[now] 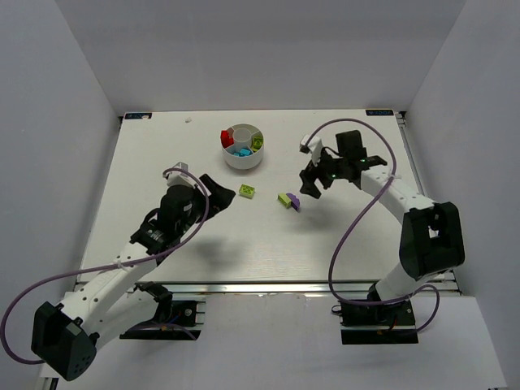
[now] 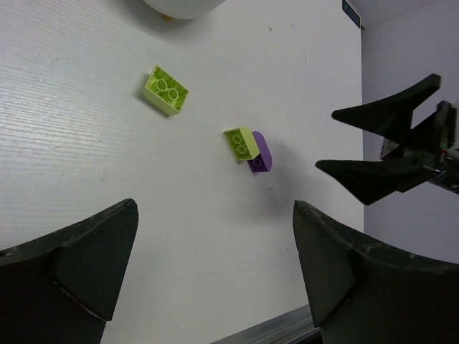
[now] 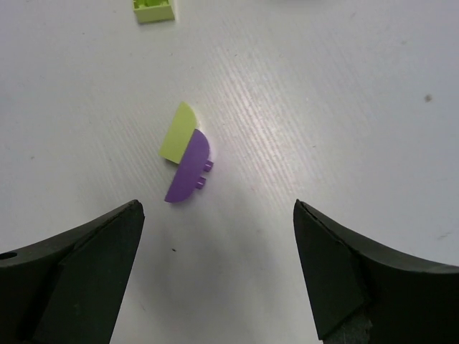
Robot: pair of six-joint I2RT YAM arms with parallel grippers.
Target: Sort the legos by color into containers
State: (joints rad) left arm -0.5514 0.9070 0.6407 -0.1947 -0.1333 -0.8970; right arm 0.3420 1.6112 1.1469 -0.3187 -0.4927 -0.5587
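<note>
Dish compartments (image 1: 242, 162) hold red, cyan and lime legos (image 1: 230, 138); left pincer (image 2: 214, 208) and right pincer (image 3: 217, 206) both gape wide, empty.

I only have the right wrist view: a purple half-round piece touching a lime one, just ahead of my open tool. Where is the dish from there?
Observer: In the top view the white dish sits beyond that purple-lime pair, farther from the arm bases and toward the left arm's side.
Operator: Is the left tool near my pair?
Observer: No. The left tool hangs open to the left of the lone lime brick, apart from the pair.
</note>
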